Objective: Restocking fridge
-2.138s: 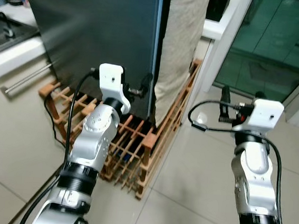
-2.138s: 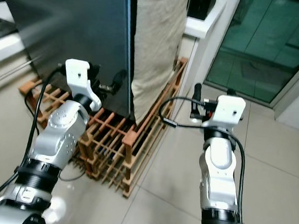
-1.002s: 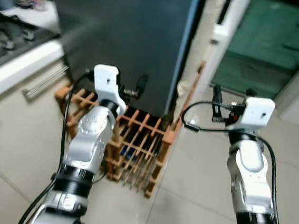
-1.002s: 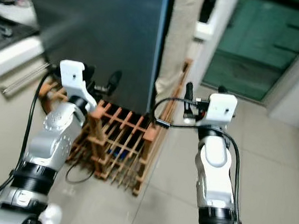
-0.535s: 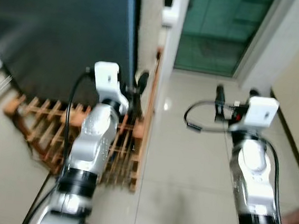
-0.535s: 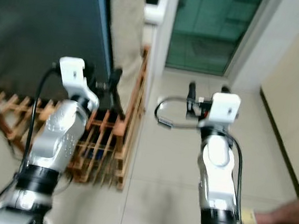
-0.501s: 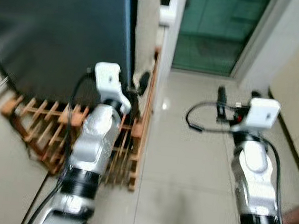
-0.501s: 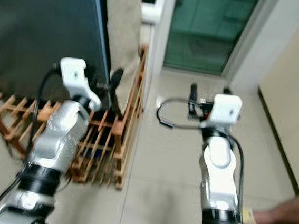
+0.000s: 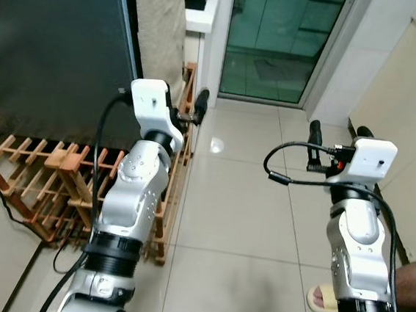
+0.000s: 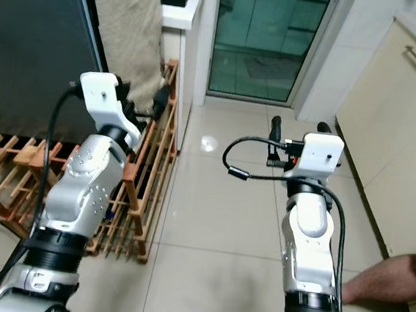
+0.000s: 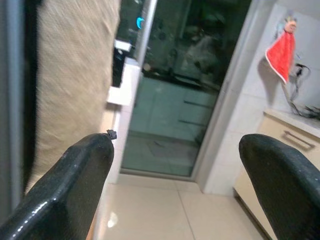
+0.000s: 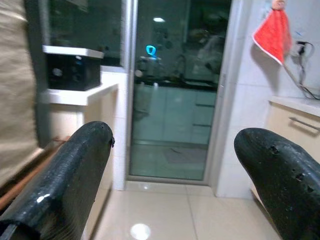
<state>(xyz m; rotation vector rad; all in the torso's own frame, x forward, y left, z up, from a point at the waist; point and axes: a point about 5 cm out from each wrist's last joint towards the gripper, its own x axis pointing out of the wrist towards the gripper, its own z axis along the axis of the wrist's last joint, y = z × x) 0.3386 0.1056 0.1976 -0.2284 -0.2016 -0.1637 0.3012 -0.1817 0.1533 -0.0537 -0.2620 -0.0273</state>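
Restocking looks barely begun: the dark fridge (image 9: pixel 57 38) stands far left with its door closed, beside a wooden rack (image 9: pixel 58 178). Both the left gripper (image 11: pixel 175 190) and right gripper (image 12: pixel 175 185) hover wide apart and empty over bare floor.

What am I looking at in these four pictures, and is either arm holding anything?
This is a humanoid robot in a kitchen. Two pictures come from its head camera, looking down at its silver arms; two come from wrist cameras, looking along each gripper's black fingers. The left gripper and right gripper are both open and hold nothing. On the tiled floor, to the robot's left, a wooden bottle rack stands before the dark fridge. Ahead is a glass door. A person's sandalled foot shows at the right.
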